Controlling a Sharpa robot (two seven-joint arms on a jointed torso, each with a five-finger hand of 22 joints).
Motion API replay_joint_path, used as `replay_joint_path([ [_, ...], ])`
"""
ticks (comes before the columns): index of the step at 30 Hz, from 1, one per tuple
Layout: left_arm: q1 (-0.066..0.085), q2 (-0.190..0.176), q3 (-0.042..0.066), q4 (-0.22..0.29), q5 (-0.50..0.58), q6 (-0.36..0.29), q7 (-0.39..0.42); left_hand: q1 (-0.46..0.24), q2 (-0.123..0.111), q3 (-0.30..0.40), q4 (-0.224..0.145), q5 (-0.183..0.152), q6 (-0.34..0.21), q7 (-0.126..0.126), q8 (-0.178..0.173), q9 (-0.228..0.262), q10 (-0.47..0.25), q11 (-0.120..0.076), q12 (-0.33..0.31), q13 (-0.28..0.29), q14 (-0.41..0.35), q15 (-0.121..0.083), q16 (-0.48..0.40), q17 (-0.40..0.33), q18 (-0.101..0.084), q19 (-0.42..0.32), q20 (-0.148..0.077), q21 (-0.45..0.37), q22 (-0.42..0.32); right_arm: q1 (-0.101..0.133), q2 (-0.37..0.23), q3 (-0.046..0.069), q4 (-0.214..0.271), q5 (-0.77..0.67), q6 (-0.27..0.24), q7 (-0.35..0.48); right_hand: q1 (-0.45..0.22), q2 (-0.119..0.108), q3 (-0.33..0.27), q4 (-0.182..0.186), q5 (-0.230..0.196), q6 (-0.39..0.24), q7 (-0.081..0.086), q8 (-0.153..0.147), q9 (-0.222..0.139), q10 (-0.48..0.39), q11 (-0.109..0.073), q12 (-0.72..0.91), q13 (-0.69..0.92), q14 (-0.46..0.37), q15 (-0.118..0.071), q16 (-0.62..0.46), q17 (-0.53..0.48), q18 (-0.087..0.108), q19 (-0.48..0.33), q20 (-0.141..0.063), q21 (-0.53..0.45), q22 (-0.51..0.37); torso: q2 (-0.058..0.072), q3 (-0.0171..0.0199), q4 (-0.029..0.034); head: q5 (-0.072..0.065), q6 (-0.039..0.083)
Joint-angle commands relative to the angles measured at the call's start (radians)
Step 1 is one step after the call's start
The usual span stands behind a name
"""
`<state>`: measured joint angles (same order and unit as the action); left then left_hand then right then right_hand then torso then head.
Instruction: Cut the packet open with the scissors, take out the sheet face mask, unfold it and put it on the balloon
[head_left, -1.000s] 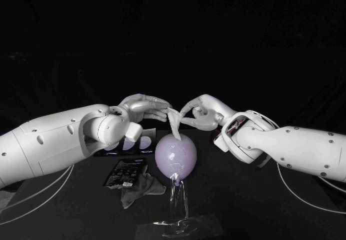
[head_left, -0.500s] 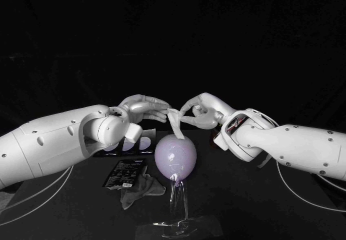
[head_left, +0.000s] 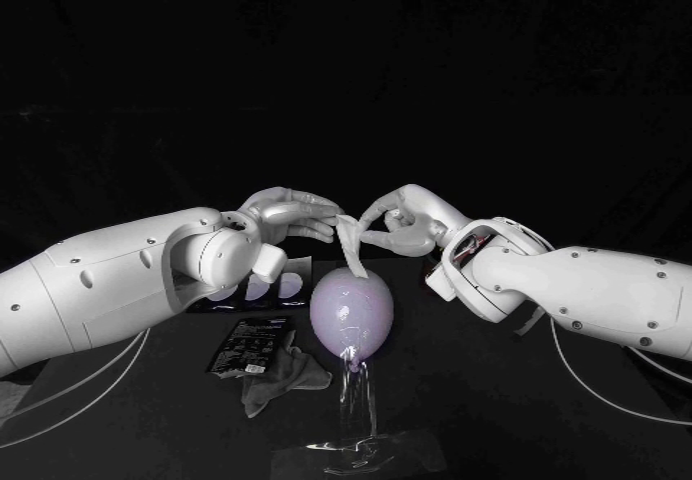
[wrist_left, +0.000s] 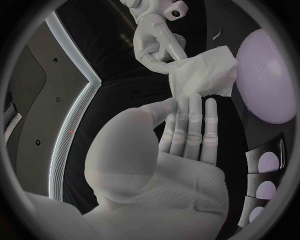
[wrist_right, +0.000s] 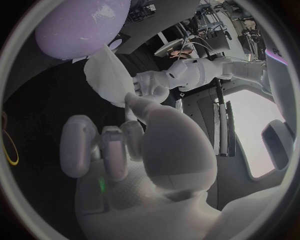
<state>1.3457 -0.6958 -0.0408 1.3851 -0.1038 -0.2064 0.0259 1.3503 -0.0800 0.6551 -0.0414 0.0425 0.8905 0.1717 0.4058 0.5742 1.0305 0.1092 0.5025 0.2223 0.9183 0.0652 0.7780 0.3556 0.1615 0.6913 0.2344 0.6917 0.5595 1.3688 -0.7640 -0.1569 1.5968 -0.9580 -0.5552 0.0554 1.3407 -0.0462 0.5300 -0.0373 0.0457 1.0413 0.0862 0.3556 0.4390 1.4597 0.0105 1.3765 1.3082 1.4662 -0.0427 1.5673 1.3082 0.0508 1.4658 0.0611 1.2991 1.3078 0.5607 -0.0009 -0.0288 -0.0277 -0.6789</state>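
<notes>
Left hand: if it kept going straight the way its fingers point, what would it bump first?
The left hand would first meet the white sheet mask it is touching. Just behind that is the right hand, pinching the same mask. The balloon sits off to the side, probably missed.

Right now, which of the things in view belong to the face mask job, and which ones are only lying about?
Belong to the job: sheet mask, held by left hand and right hand over the balloon; black packet.
Lying about: crumpled grey cloth; dark tray with pale ovals.
</notes>
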Motion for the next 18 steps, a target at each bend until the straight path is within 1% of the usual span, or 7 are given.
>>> replay_joint_path([
  [1,0.002,0.005,0.001,-0.003,-0.004,-0.006,0.005,0.010,0.000,-0.009,0.001,0.005,-0.009,0.002,-0.013,0.147,-0.010,-0.001,-0.005,-0.001,-0.006,0.001,0.007,0.003,0.016,-0.003,0.003,-0.004,-0.001,0.001,0.001,0.001,0.000,0.068,0.004,0.021,-0.003,0.002,0.006,0.002,0.003,0.005,0.000,0.005,0.002,0.007,-0.001,0.004,0.119,0.105,-0.010,0.003,0.263,0.005,-0.005,-0.004,-0.003,0.190,0.001,0.0002,-0.0007,0.000,-0.001],
  [4,0.002,0.010,0.001,-0.009,-0.007,-0.007,0.006,0.017,0.002,-0.017,0.001,0.006,-0.007,0.003,-0.023,0.136,-0.012,0.000,-0.003,-0.002,-0.007,0.001,0.012,0.006,0.016,-0.003,0.003,-0.002,0.001,0.002,0.001,0.001,0.000,0.097,0.001,0.028,-0.003,0.002,0.007,0.002,0.003,0.004,0.000,0.006,0.002,0.007,-0.001,0.005,0.119,0.105,-0.010,0.003,0.263,0.005,-0.005,-0.004,-0.002,0.190,0.001,0.0003,-0.0009,-0.001,-0.003],
  [11,0.002,0.014,0.000,-0.013,-0.018,-0.013,0.014,0.025,0.007,-0.029,0.000,0.006,0.011,-0.001,-0.025,0.127,-0.003,-0.004,0.006,0.000,-0.001,-0.002,0.023,0.010,0.018,0.002,0.002,0.004,0.005,0.003,0.001,0.002,-0.005,0.115,0.001,0.033,-0.004,0.003,0.007,0.002,0.003,0.004,0.000,0.006,0.003,0.007,-0.001,0.005,0.120,0.105,-0.010,0.003,0.263,0.005,-0.005,-0.004,-0.004,0.189,0.000,0.0004,-0.0008,-0.001,-0.003],
  [15,0.002,0.015,0.000,-0.015,-0.020,-0.017,0.019,0.019,0.002,-0.041,0.007,0.006,0.010,-0.002,-0.032,0.119,-0.007,-0.004,0.005,-0.002,-0.002,-0.001,0.028,0.011,0.017,0.001,0.003,0.003,0.005,0.003,0.001,0.002,-0.007,0.118,0.002,0.034,-0.004,0.003,0.007,0.002,0.003,0.004,0.000,0.006,0.003,0.007,-0.001,0.005,0.120,0.105,-0.010,0.003,0.263,0.005,-0.005,-0.004,-0.004,0.189,0.000,0.0004,-0.0006,-0.003,-0.002],
  [18,0.002,0.016,0.000,-0.015,-0.021,-0.017,0.021,0.016,-0.001,-0.049,0.014,0.006,0.002,-0.001,-0.048,0.104,-0.009,-0.004,0.007,-0.004,-0.006,-0.001,0.033,0.014,0.017,0.000,0.005,-0.003,0.001,0.004,0.003,0.002,-0.009,0.120,0.003,0.035,-0.004,0.003,0.007,0.002,0.003,0.004,0.000,0.006,0.003,0.007,-0.001,0.005,0.120,0.105,-0.010,0.003,0.263,0.005,-0.005,-0.004,-0.004,0.189,0.000,0.0002,-0.0005,-0.003,-0.002],
])
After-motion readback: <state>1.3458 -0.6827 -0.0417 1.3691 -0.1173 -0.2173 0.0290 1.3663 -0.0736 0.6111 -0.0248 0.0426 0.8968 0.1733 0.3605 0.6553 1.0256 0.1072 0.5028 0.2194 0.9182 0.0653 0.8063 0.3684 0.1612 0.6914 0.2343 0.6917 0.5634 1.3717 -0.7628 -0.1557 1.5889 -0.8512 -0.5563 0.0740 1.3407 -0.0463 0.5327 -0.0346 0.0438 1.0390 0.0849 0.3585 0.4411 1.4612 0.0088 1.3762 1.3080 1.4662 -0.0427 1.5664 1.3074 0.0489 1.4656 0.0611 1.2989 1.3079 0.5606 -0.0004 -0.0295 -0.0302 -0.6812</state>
